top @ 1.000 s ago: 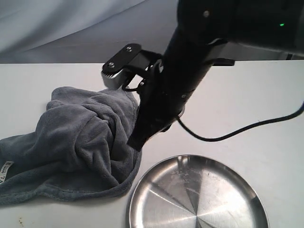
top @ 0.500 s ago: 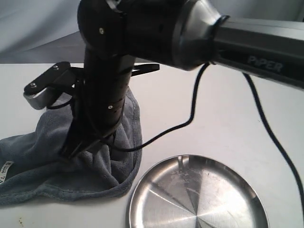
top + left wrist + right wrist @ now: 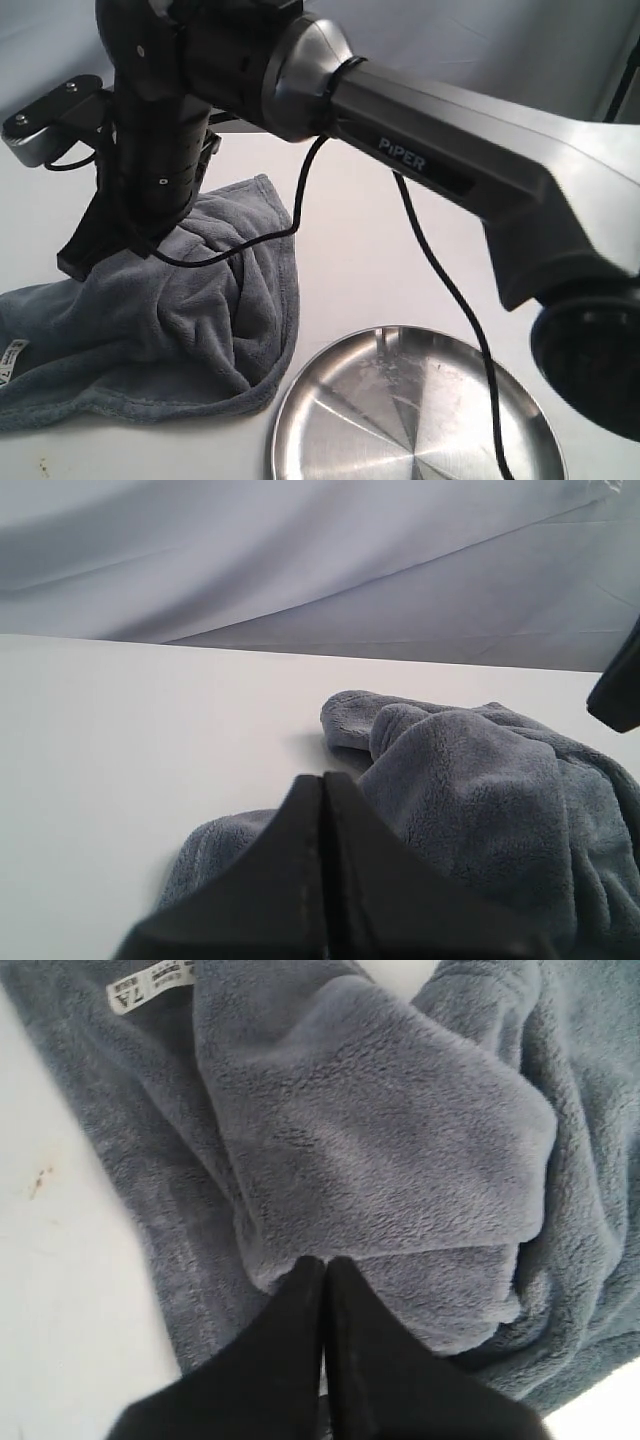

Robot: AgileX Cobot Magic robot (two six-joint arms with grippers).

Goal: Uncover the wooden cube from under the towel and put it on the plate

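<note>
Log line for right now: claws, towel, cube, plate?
right claw: shut, tips above towel, empty | left claw: shut | wooden cube: not visible | plate: no cube on it

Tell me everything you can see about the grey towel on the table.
The towel is a plush, dark grey-blue cloth with a stitched hem and a small white tag near one edge. It lies crumpled in thick folds on the white table. Its hem is close beside the steel plate; whether they touch is unclear. The right gripper, reaching across, is shut in the air above the towel and is not holding it. Whatever lies beneath is hidden.
</note>
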